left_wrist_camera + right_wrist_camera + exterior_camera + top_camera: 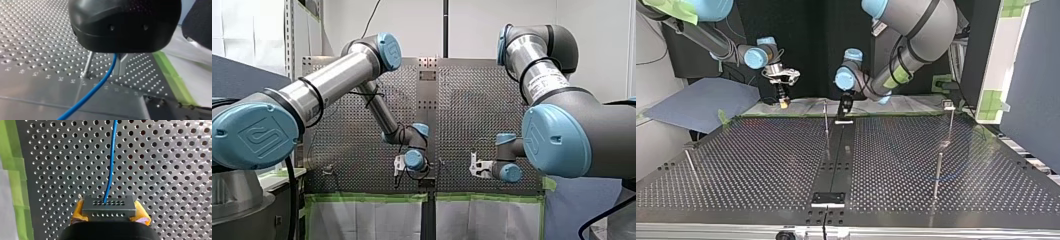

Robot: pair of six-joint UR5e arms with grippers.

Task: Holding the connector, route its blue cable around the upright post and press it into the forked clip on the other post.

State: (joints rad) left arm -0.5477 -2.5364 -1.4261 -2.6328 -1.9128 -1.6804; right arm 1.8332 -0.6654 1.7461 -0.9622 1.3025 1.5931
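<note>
1. My right hand (109, 213) pinches a small grey connector (109, 205) by its two ends, one of the yellow pads (78, 212) on each side.
2. A thin blue cable (111, 157) comes out of the connector's holed face and runs straight ahead over the perforated metal bench (162, 170).
3. A strip of green tape (10, 170) lines the bench edge beside this hand.
4. In the top view, the right hand is near the bench's far edge at the view's left. My left hand (844, 111) is near the middle of that edge, apart from the right hand.
5. In the left wrist view, the blue cable emerges from under the left hand's black body and crosses the bench, just beside a thin upright post (87, 65).
6. I cannot tell whether the left hand is spread or pressed together.
7. More thin posts (937, 175) stand at the top view's right, well apart from both hands.
</note>
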